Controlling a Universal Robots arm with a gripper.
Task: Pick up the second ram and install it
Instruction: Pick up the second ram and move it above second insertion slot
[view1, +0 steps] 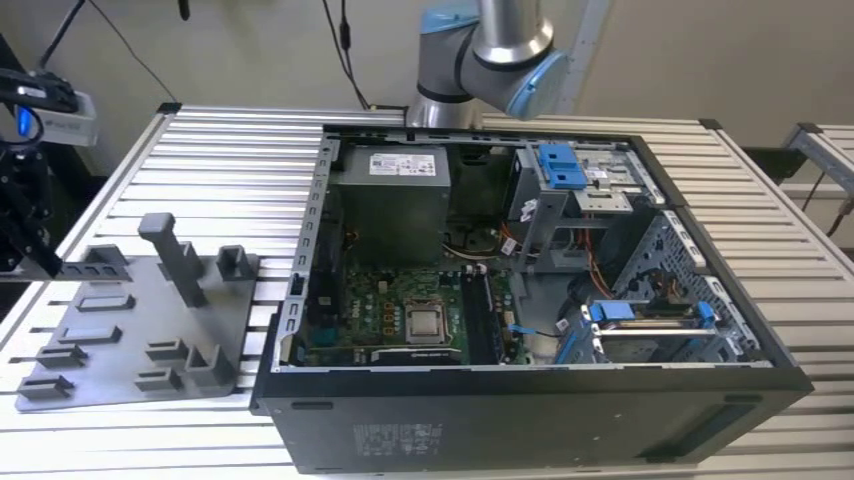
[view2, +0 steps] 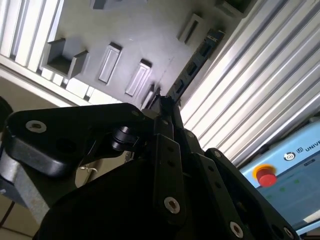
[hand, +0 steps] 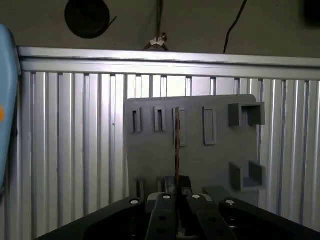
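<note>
The gripper (hand: 177, 192) clamps the second ram (hand: 176, 145) edge-on over the grey tray (hand: 150, 160), ribbed table (hand: 75, 150) around.

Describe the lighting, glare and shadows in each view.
Exterior view: even light on the table, the PC case dim inside. Second wrist view: glare whitens the table slats, while the hand and the second ram it grips look dark. First wrist view: the grey tray is flatly lit, without hard shadows.
</note>
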